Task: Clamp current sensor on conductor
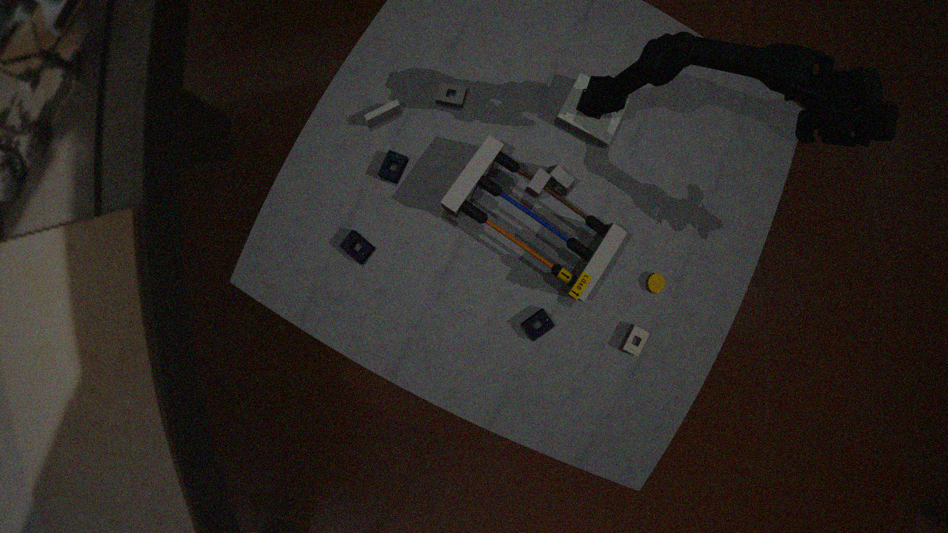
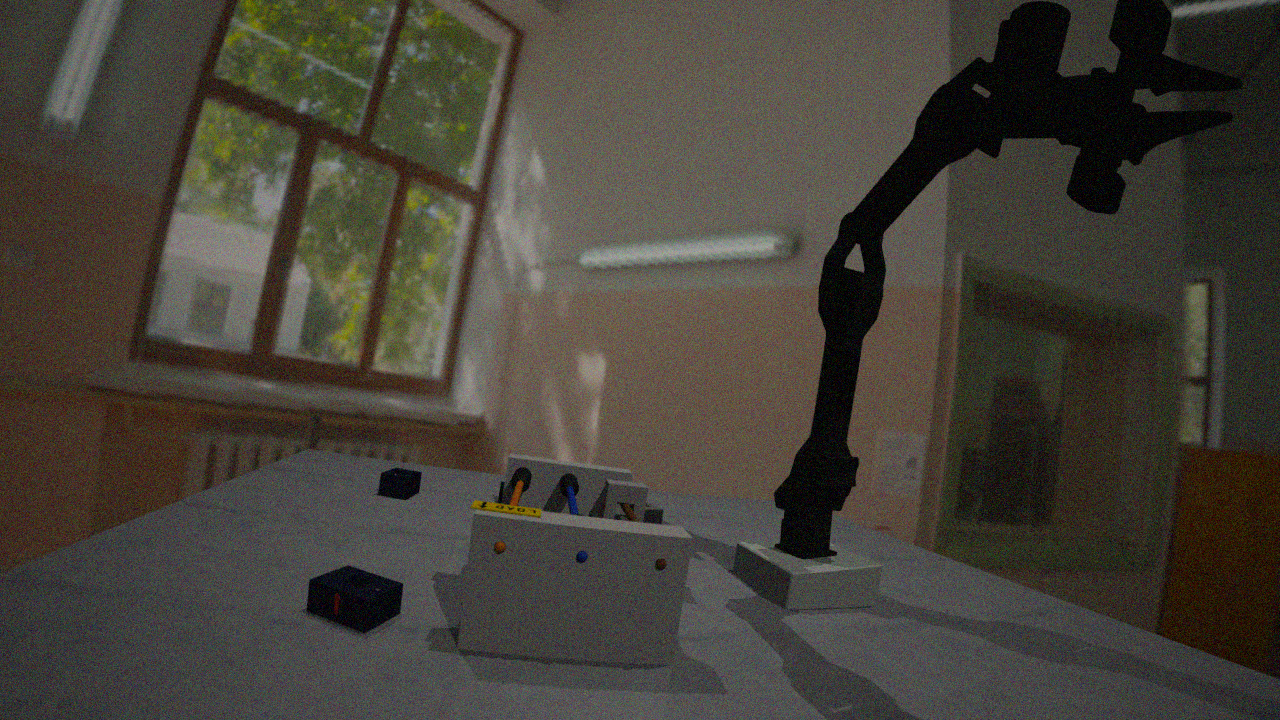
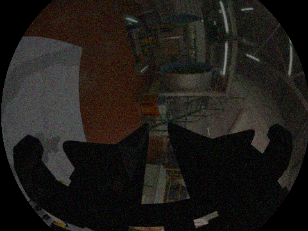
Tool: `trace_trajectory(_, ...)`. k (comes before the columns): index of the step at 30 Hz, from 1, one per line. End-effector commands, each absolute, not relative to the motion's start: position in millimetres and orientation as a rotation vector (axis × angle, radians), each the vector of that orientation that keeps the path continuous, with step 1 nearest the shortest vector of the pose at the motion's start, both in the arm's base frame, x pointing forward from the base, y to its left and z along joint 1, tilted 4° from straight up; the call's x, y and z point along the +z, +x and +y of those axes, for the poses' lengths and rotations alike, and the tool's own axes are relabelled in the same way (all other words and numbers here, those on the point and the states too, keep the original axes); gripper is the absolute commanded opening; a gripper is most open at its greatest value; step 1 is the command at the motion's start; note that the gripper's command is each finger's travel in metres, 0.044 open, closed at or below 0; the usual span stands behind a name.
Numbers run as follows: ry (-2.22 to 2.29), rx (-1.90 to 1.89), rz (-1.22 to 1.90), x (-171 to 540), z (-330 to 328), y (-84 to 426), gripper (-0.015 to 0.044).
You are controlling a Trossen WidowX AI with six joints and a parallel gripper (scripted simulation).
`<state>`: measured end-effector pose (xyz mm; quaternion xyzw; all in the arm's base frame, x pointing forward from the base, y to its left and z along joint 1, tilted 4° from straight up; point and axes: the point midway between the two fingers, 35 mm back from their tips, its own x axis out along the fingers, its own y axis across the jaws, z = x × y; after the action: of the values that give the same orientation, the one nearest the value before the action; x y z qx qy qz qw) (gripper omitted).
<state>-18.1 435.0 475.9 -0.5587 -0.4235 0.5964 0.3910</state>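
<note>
Navy block [image 1: 535, 320] [image 2: 354, 598] with a square opening and red side mark is a possible sensor; you can't confirm its open halves. Overhead, it lies on greyish, faintly mottled tabletop [image 1: 424, 331] [image 2: 223, 573] [image 3: 48, 83], well apart toward eight o'clock from your pincer [image 1: 881, 122] [image 2: 1233, 100] [image 3: 158, 127], its fingers slightly apart.

The fingers [image 2: 1190, 122] look smooth, matt and dark.
</note>
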Motion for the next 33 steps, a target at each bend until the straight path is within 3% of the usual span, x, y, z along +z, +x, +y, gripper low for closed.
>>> trace_trajectory(1, -1.416, 1.511, -1.065, 475.9, 434.9, -15.2, 0.0136)
trace_trajectory(13, -1.091, 1.15, -0.455, 457.5, 373.6, 174.4, 0.044)
trace_trajectory(23, -0.696, 0.73, -0.135, 420.2, 247.7, 290.3, 0.044)
trace_trajectory(33, -0.268, 0.281, -0.022, 365.5, 93.6, 330.3, 0.044)
